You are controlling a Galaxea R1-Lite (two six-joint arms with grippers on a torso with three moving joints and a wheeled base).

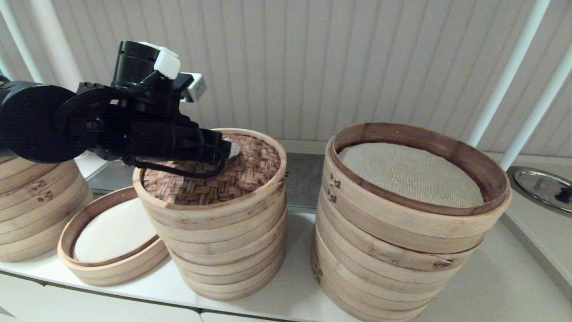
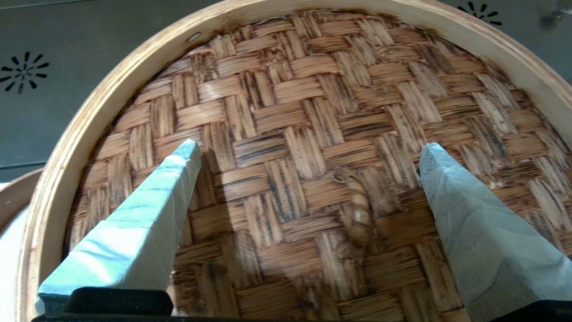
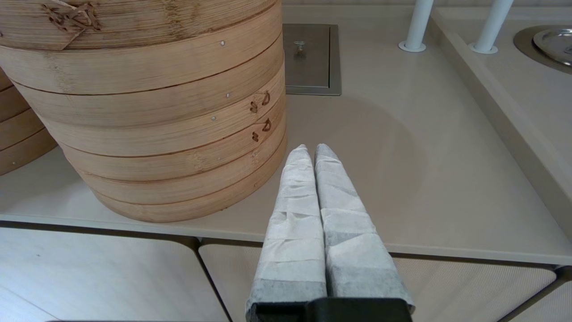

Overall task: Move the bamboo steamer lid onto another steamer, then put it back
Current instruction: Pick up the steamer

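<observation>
Overhead, left gripper (image 2: 308, 170) gapes empty above the bamboo steamer lid (image 2: 313, 134) (no readable writing); right gripper (image 3: 311, 154) closed.

Black left arm (image 1: 67, 125), looped cable, white-wrapped tapered fingers (image 2: 134, 241).

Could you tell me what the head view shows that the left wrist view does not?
Only the head view shows the wide steamer stack with its mesh liner. Only the left wrist view shows the left gripper open, its fingers either side of the loop handle. Both show the lid on the middle stack.
</observation>
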